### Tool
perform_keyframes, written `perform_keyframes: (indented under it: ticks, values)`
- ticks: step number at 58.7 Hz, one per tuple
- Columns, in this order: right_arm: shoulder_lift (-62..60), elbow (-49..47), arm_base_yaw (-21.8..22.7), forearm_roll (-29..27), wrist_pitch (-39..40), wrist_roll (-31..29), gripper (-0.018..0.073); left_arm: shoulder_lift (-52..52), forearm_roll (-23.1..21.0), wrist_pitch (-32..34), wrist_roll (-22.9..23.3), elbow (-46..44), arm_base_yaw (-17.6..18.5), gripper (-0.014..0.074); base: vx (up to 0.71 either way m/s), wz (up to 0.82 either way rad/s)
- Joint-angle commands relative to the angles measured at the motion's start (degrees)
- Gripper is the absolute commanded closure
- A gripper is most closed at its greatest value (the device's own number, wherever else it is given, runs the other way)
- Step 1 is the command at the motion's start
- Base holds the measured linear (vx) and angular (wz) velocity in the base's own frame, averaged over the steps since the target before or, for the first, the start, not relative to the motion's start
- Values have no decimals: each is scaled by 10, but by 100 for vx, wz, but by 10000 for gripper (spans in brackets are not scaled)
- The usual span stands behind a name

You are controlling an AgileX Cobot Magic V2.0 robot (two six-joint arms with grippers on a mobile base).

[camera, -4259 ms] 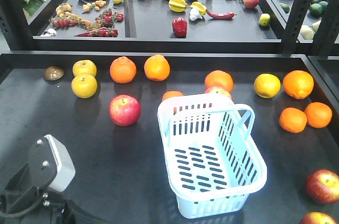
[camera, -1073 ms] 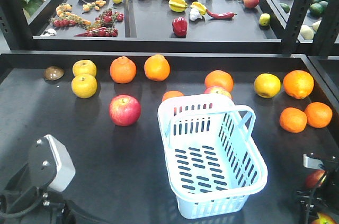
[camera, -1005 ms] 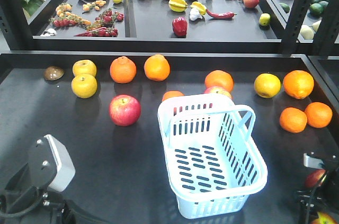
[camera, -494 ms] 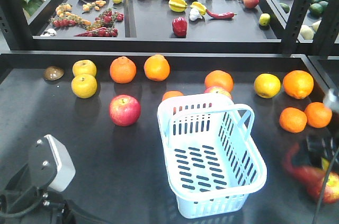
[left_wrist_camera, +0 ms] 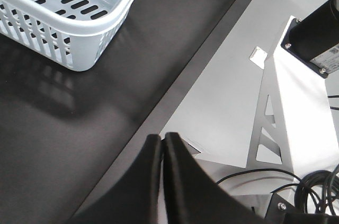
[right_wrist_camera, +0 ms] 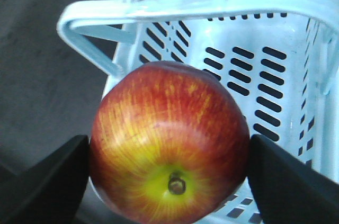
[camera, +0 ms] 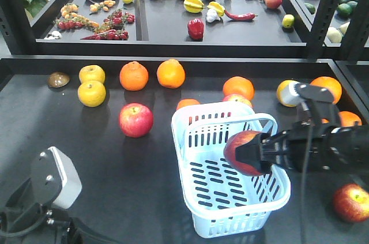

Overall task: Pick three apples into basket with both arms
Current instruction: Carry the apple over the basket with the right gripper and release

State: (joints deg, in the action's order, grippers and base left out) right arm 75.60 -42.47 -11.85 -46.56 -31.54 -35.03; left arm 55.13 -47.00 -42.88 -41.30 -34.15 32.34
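A: So, where is the held apple seen?

B: It's gripped btwn the 2 fingers of the right gripper, stem end turned toward the wrist cam. It's held above the basket, over its right side and close to the loop handle. Whether the basket is touched can't be told.

A: And the left gripper?

B: Its fingers are pressed together w/ nothing btwn them. It's kept low by the table's near edge, apart from the basket corner seen top-left in its cam.

A: Other fruit?

B: 1 more dark red apple is lying on the table right of the basket, below the right arm. 1 pinkish-red apple is set left of the basket. Oranges are spread behind.
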Motion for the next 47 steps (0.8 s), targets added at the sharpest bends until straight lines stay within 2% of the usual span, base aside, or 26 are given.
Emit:
perform_keyframes:
  ticks: [1, 7, 13, 17, 24, 30, 34, 41, 47]
  values:
    - [14, -19, -1, -24, 34, -12, 207, -7, -27, 15, 2, -13, 3, 603, 0, 0]
    - [33, -19, -1, -25, 36, -12, 36, -7, -27, 15, 2, -13, 3, 603, 0, 0]
    - [39, -19, -1, -32, 41, -17, -78, -7, -27, 15, 2, -13, 3, 603, 0, 0]
    - [39, -19, -1, -41, 47, -17, -107, -7, -27, 15, 2, -13, 3, 603, 0, 0]
    - [39, -19, -1, -68, 51, -17, -86, -7, -27, 15, 2, -13, 3, 603, 0, 0]
    - [38, -19, 0, -79, 36, -17, -19, -7, -27, 15, 2, -13, 3, 603, 0, 0]
    - [33, -19, 0, -70, 11, -17, 59, -7, -27, 15, 2, -13, 3, 603, 0, 0]
    - [11, -19, 0, -40, -33, -12, 268, -7, -27, 15, 2, -13, 3, 603, 0, 0]
    - [-24, -19, 0, 14, -54, 26, 501, -7, -27, 15, 2, -13, 3, 603, 0, 0]
